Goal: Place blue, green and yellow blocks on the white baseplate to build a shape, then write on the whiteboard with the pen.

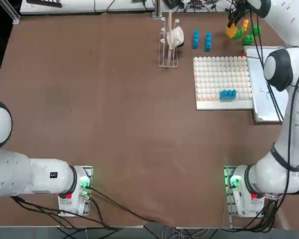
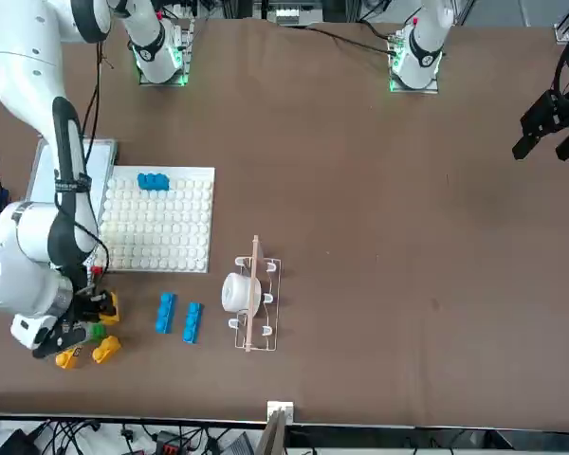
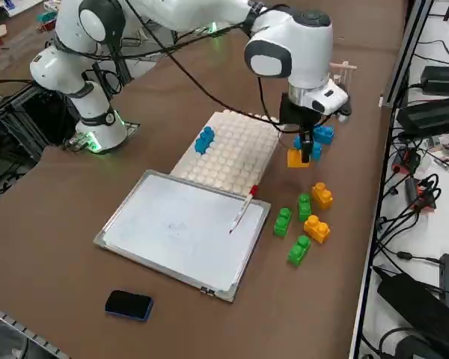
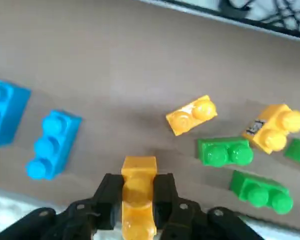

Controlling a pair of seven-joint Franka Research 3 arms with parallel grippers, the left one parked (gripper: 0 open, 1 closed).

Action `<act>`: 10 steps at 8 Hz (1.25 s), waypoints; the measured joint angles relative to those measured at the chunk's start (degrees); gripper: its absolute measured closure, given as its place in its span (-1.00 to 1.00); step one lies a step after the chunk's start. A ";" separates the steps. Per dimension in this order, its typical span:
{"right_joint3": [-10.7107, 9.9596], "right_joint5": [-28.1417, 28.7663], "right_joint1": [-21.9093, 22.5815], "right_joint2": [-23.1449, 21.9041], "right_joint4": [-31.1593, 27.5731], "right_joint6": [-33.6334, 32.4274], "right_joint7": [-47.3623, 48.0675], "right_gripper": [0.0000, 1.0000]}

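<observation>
Yellow block (image 4: 138, 197) is pinched between the right gripper's (image 4: 138, 200) fingers, lifted clear of the table (image 1: 89, 99) at the far right, just beyond the baseplate's (image 1: 209, 103) far edge. Fingers closed to brick width, pads on the two long side walls, studs free. Judgement: hard glossy plastic, light and rigid, won't deform, but slick, so a side-wall pinch near the middle is the right hold (a grip near one end would let it pivot when pressed onto studs). Seating it probably needs a square, level push down; a tilt would jam it on the stud grid. Around it on the table: two blue blocks (image 4: 52, 144) to the left, two more yellow ones (image 4: 191, 115) and three green blocks (image 4: 224, 152) scattered on the right, all loose and apart from each other. One blue block (image 1: 227, 93) already sits on the baseplate at its near edge. Whiteboard (image 3: 179, 228) lies just right of the baseplate, pen (image 3: 242, 209) lying on its far edge, red end toward the baseplate. Dark eraser (image 3: 129, 304) sits well apart beyond the whiteboard's near end.
</observation>
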 joint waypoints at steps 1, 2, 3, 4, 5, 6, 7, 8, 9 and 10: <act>0.00 0.17 0.04 -1.26 0.07 -1.34 6.59 0.29; 0.01 0.17 0.06 -2.70 -0.24 -3.18 12.64 0.29; 0.01 0.17 0.06 -4.22 -1.43 -4.21 15.74 0.29; 0.05 0.17 0.17 -6.00 -3.72 -4.44 16.69 0.29; 0.15 0.25 0.82 -8.09 -6.61 -4.46 17.12 0.29; 0.24 0.27 2.18 -10.69 -10.36 -4.08 17.86 0.29; 0.26 0.28 3.86 -14.42 -15.82 -2.21 18.63 0.29; 0.26 0.27 4.95 -18.59 -22.09 0.18 18.83 0.29; 0.26 0.26 5.53 -22.67 -28.03 1.51 18.83 0.29; 0.26 0.25 5.95 -26.18 -33.04 2.08 18.83 0.29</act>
